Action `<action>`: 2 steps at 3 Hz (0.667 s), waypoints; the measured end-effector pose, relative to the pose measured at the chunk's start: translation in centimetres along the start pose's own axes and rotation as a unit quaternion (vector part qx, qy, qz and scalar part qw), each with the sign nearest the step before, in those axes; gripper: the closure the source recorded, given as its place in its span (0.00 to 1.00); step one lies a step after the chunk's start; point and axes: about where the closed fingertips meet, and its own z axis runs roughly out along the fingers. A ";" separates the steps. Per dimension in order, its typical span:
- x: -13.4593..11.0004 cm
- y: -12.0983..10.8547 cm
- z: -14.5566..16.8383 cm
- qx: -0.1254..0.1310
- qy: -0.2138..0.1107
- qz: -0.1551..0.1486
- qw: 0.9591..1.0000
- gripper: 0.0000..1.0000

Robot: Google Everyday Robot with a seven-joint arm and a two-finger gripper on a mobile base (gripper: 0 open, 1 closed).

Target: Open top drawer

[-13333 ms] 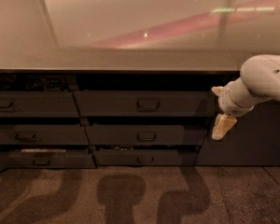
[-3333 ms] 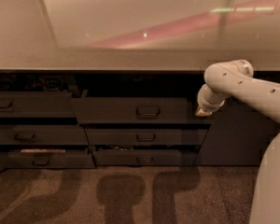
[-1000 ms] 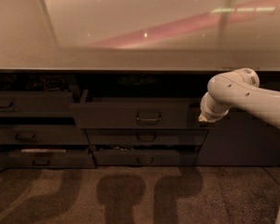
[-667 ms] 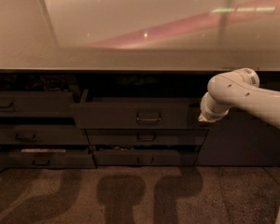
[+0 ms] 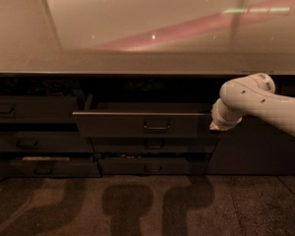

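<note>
Under countertop (image 5: pixel 137 63): top drawer (image 5: pixel 113 125) partway out, contents hidden; jaws at its right end, state unclear.

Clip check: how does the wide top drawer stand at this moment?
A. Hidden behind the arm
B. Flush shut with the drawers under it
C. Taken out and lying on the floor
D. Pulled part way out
D: the top drawer juts out ahead of the drawer below, with the gripper at its right end, away from the handle.
</note>
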 end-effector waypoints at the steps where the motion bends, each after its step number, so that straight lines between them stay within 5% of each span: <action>1: 0.0 0.0 -0.2 0.000 0.000 0.000 1.000 1.00; 2: 0.1 1.0 -0.2 -0.002 -0.003 -0.006 1.000 1.00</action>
